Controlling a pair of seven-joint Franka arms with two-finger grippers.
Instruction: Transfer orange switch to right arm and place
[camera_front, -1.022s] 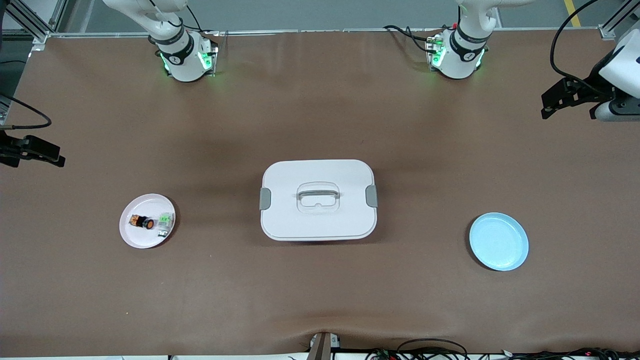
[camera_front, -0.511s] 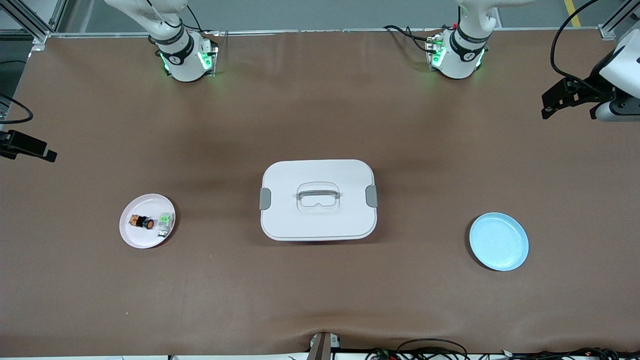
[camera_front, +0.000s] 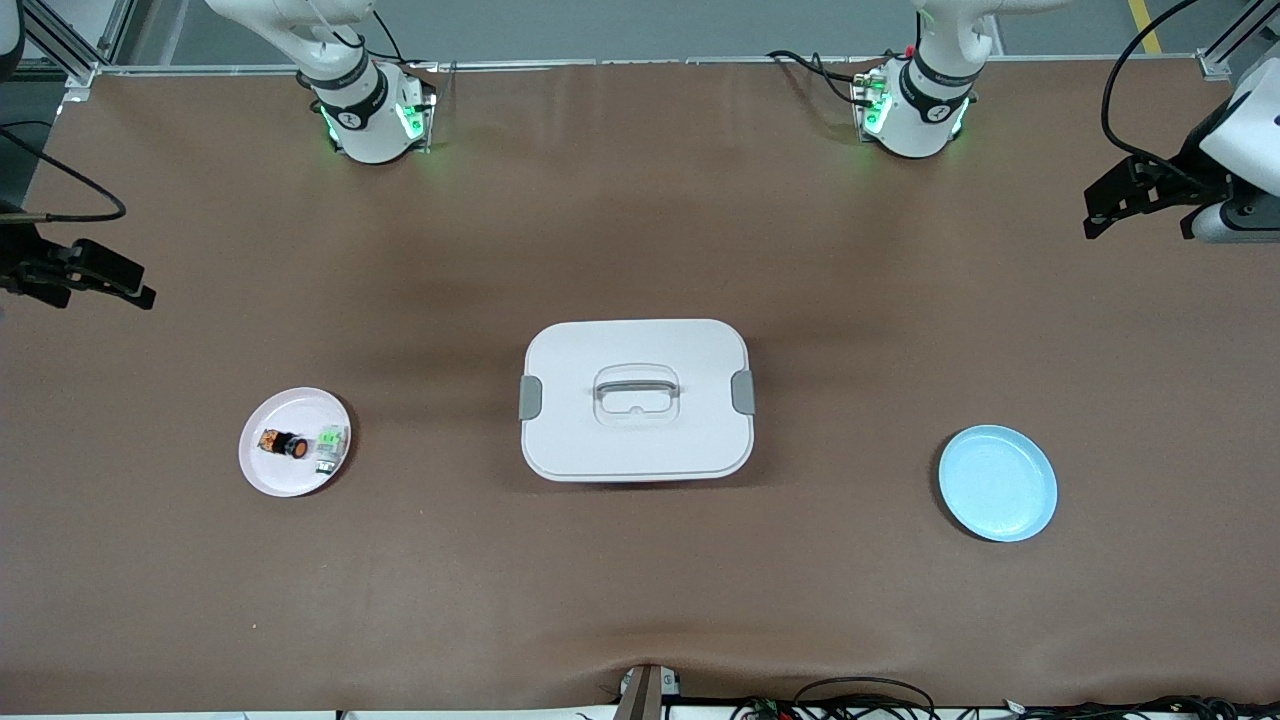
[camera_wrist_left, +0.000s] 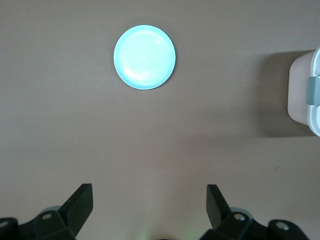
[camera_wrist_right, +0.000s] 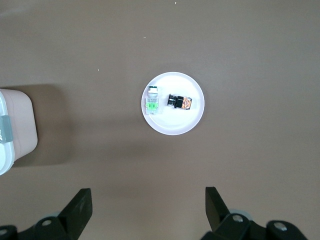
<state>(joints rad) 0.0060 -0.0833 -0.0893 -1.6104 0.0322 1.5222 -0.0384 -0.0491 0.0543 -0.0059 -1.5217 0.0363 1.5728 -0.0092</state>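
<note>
The orange switch (camera_front: 285, 443) lies on its side on a small pale pink plate (camera_front: 262, 472) toward the right arm's end of the table. It also shows in the right wrist view (camera_wrist_right: 179, 102), on that plate (camera_wrist_right: 175, 127). My right gripper (camera_front: 120, 283) is open and empty, high over the bare table edge and well apart from the plate; its jaws show wide apart in its wrist view (camera_wrist_right: 148, 210). My left gripper (camera_front: 1100, 205) is open and empty, high over the left arm's end of the table (camera_wrist_left: 149, 210).
A small green-and-clear switch (camera_front: 330, 445) lies beside the orange one on the same plate (camera_wrist_right: 152, 101). A white lidded box (camera_front: 636, 440) stands mid-table. An empty light blue plate (camera_front: 997, 483) sits toward the left arm's end (camera_wrist_left: 144, 57).
My right gripper has drawn back toward the table edge, then come in over the table again. The left arm and the objects have not moved.
</note>
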